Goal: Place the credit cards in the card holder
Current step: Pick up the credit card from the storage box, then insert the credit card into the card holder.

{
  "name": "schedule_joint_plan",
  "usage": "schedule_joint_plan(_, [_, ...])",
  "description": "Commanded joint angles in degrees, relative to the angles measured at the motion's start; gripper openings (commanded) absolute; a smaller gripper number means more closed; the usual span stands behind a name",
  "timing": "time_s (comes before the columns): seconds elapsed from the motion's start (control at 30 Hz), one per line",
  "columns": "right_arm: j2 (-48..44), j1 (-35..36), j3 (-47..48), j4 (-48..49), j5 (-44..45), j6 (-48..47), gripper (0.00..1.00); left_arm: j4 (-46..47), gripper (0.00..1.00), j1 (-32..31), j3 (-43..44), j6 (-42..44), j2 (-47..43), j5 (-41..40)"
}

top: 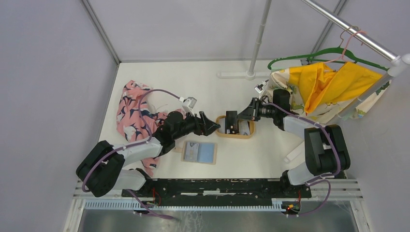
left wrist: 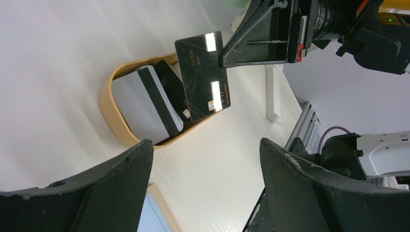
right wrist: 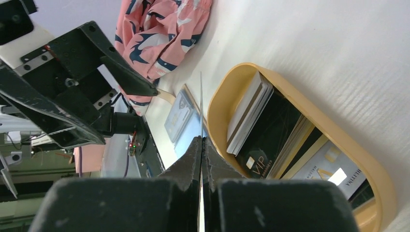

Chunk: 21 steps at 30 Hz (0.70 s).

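Right gripper [right wrist: 201, 145] is pinched tight on one black credit card [left wrist: 202, 77], holding it up over the wooden tray [left wrist: 107, 104] where the other cards [left wrist: 142, 108] sit. Left gripper [left wrist: 207, 152] is spread wide, facing that card without touching it. Card holder [top: 199, 152] lies open on the table [top: 193, 82], just near-side of the tray.
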Motion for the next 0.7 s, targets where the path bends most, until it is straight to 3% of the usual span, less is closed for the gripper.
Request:
schedule_joint_plan(0.0, [-2.3,0.6,-0.4,7.6,-3.4,2.7,0.00,8.5,0.86,0.9,-0.5,0.5,3.3,6.0])
schedule_joint_plan(0.3, [-2.1,3.2,-1.0,12.0,-5.8,5.2,0.00,16.3,0.84,1.9,2.1,-4.4,11.9,10.1])
schedule_joint_plan(0.47, [-2.3,4.6,-1.4,14.7,-7.1,6.9,0.00,22.9,0.74,3.6,2.8,-8.7,16.9,14.0])
schedule_joint_plan(0.67, [-1.9,6.1,-1.4,15.6,-8.0,7.2,0.00,38.9,0.58,5.6,2.8,-18.1,23.2,21.2])
